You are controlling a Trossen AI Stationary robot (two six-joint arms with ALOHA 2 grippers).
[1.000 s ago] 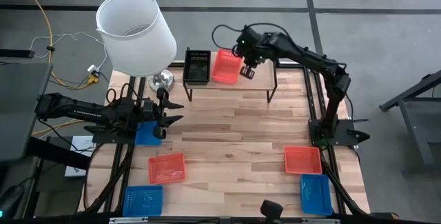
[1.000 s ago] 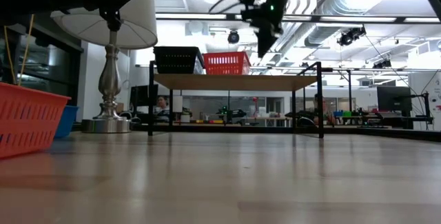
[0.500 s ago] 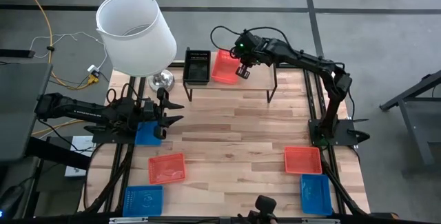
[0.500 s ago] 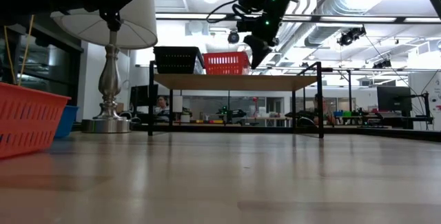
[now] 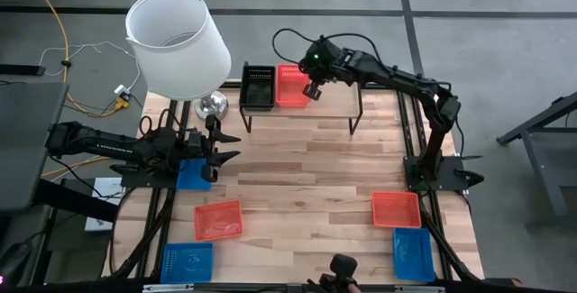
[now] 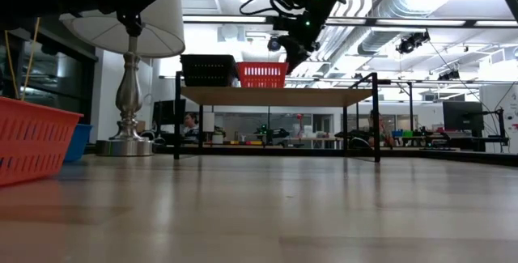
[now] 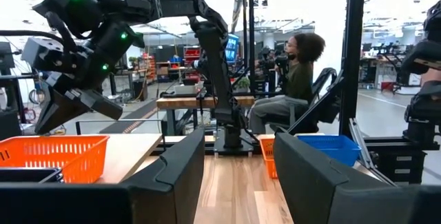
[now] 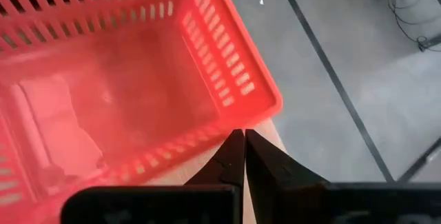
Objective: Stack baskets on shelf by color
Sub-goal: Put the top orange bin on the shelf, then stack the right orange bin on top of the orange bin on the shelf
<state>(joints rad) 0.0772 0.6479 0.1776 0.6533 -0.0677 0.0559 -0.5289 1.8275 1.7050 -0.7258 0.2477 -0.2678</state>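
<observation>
Shelf [image 5: 315, 102], far centre: one black basket [image 5: 258, 86] and one red basket [image 5: 290, 86] set side by side, not stacked. Left on the counter [image 5: 306, 185]: a blue basket [image 5: 193, 174] under the left gripper [image 5: 216, 147], a red one [image 5: 218, 220] and a blue one [image 5: 187, 261] near left; a red [image 5: 397, 209] and a blue [image 5: 413, 253] near right. Judged early.

Left arm raised at left edge, fingers spread, holding nothing. Right gripper [image 8: 242, 156] reaches over the shelved red basket's right rim, fingers clenched, empty.
</observation>
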